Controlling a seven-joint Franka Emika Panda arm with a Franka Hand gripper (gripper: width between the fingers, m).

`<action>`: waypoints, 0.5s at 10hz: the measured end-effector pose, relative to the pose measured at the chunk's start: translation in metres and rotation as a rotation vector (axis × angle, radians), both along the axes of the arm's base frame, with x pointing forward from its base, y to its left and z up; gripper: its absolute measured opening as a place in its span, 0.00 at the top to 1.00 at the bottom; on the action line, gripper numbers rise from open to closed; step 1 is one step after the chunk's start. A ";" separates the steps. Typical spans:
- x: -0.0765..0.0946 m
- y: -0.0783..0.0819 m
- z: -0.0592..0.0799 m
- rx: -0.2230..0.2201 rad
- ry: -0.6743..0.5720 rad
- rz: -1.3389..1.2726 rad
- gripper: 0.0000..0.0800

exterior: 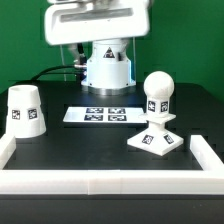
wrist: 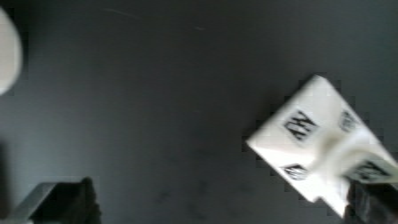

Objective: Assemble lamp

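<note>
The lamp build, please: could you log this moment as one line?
bulb: upright in base | shade: apart, exterior view's left | marker board: flat on table | claw: open, empty

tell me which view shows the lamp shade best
The exterior view: the shade stands whole on the table at that view's left, apart from the base with the bulb on it. The wrist view shows the base and a blurred white sliver at the left edge, which I cannot identify.
</note>
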State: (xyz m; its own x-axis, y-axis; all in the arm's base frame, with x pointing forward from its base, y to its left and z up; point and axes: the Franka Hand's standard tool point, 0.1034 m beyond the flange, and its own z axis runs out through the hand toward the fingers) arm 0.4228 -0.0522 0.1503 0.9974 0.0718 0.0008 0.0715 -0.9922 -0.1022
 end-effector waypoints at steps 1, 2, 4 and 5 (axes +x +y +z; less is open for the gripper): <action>0.013 -0.013 -0.001 -0.004 -0.005 -0.013 0.13; 0.017 -0.013 -0.001 -0.005 -0.007 -0.013 0.13; 0.015 -0.013 -0.002 -0.004 -0.004 -0.014 0.13; 0.015 -0.013 -0.002 -0.004 -0.004 -0.014 0.13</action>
